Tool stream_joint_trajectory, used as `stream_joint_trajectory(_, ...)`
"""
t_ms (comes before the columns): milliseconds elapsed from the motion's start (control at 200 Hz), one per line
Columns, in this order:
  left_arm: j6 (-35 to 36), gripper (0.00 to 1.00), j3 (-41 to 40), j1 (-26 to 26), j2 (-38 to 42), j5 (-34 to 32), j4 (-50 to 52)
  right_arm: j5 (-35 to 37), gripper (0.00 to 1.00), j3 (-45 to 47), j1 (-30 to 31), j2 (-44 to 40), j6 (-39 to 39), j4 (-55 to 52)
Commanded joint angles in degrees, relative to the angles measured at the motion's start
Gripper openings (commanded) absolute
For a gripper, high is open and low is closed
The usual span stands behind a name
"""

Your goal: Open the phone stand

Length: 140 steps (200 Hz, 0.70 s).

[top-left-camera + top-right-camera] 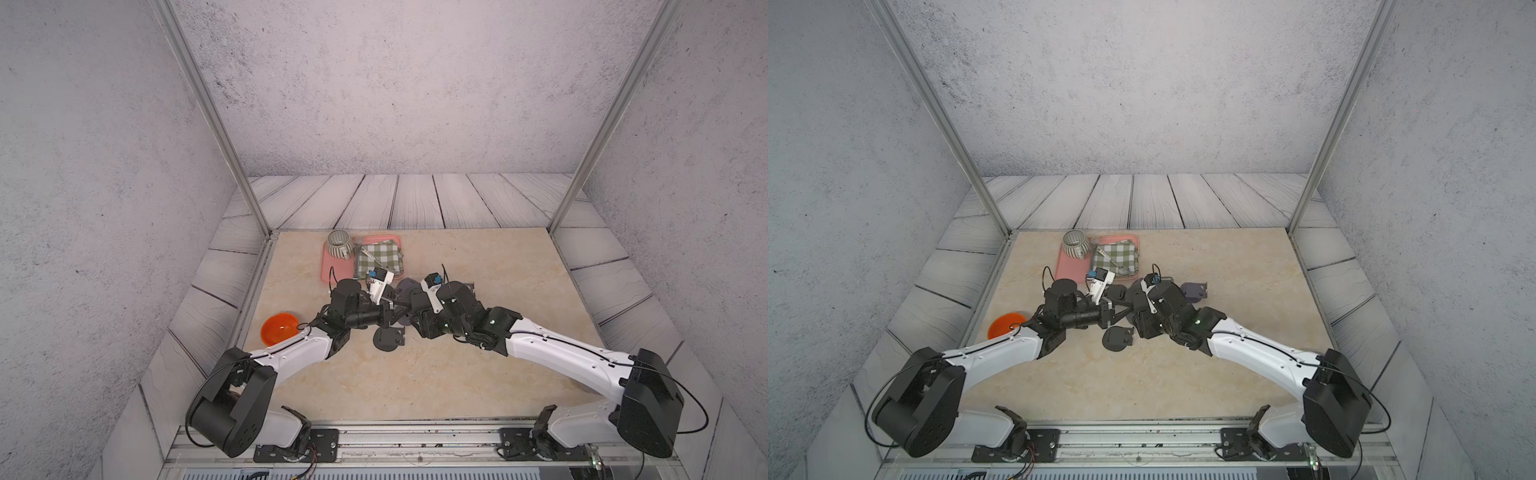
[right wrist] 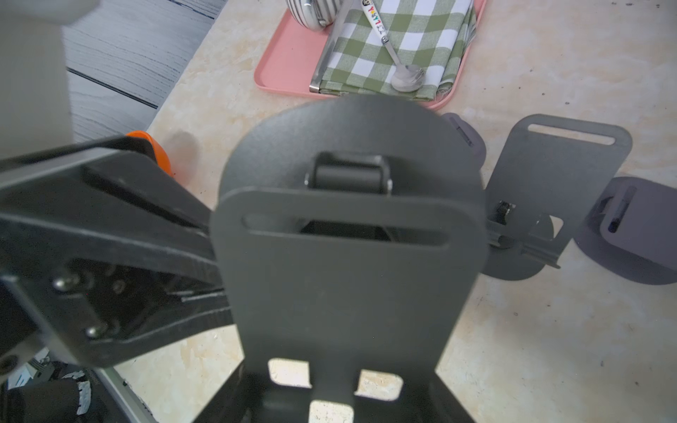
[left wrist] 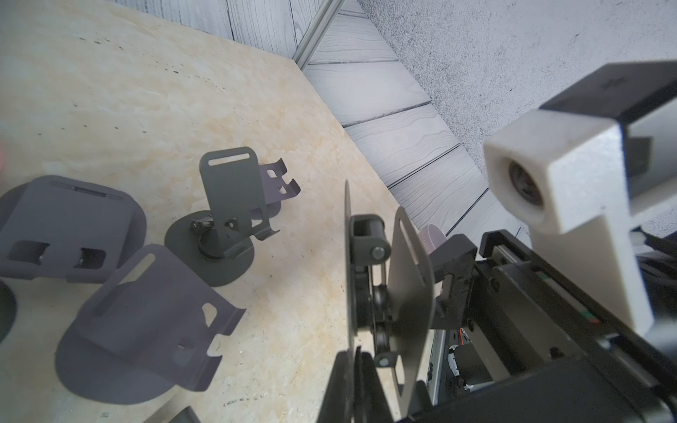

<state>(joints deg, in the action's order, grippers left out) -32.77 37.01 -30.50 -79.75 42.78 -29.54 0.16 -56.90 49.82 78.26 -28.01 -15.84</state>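
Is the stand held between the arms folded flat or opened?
Partly open: on the held stand, the left wrist view shows the plate standing away from the round base, hinge links between them.

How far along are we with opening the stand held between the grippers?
Done: one dark stand stands open on the table. In hand: the left gripper is shut on the held stand's round base, and the right gripper grips its plate; plate and base are parted only a little. Left: swing them wider, set it down. Two purple stands look folded.
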Motion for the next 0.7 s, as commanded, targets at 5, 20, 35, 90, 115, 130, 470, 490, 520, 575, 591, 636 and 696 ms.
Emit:
stream_joint_trajectory(5,2.18,0.0,0.95,-0.44,0.04,1.43,0.4,-0.16,0.55,-3.29,0.36,-1.6,1.63,1.28)
stream_joint_trajectory(20,2.42,0.0,1.05,-0.44,0.11,1.35,0.78,-0.12,0.55,-3.38,0.36,-1.58,1.71,1.21)
stream_joint_trajectory(35,2.71,0.0,1.13,-0.44,0.24,1.19,1.19,-0.08,0.55,-3.46,0.36,-1.54,1.73,1.09)
stream_joint_trajectory(90,4.04,0.0,1.3,-0.44,0.91,0.49,3.07,-0.07,0.54,-3.65,0.36,-1.53,1.73,0.56)
stream_joint_trajectory(115,4.87,0.0,1.43,-0.44,1.33,0.02,4.17,-0.07,0.54,-3.65,0.36,-1.63,1.82,0.38)
stream_joint_trajectory(130,5.44,0.0,1.49,-0.44,1.53,-0.32,4.93,-0.07,0.54,-3.65,0.34,-1.7,1.82,0.3)
stream_joint_trajectory(470,15.55,0.0,1.93,-0.44,6.75,-12.13,18.16,1.68,0.54,-3.1,0.36,-3.88,2.25,-2.48)
stream_joint_trajectory(490,15.77,0.0,1.92,-0.44,6.79,-12.51,18.29,1.89,0.54,-3.12,0.36,-3.98,2.26,-2.6)
stream_joint_trajectory(520,16.02,0.0,1.97,-0.44,6.8,-12.99,18.58,2.02,0.54,-3.19,0.36,-4.16,2.3,-2.86)
stream_joint_trajectory(575,16.46,0.0,1.93,-0.44,6.8,-13.6,18.95,2.35,0.54,-3.29,0.35,-4.5,2.43,-3.2)
stream_joint_trajectory(591,16.51,0.0,1.92,-0.44,6.8,-13.73,19.03,2.45,0.54,-3.3,0.36,-4.59,2.5,-3.35)
stream_joint_trajectory(636,16.84,0.0,1.88,-0.44,6.8,-14.25,19.24,2.72,0.54,-3.38,0.36,-4.93,2.52,-3.66)
stream_joint_trajectory(696,17.25,0.0,1.82,-0.44,6.8,-14.59,19.58,2.9,0.54,-3.47,0.36,-5.3,2.77,-4.06)
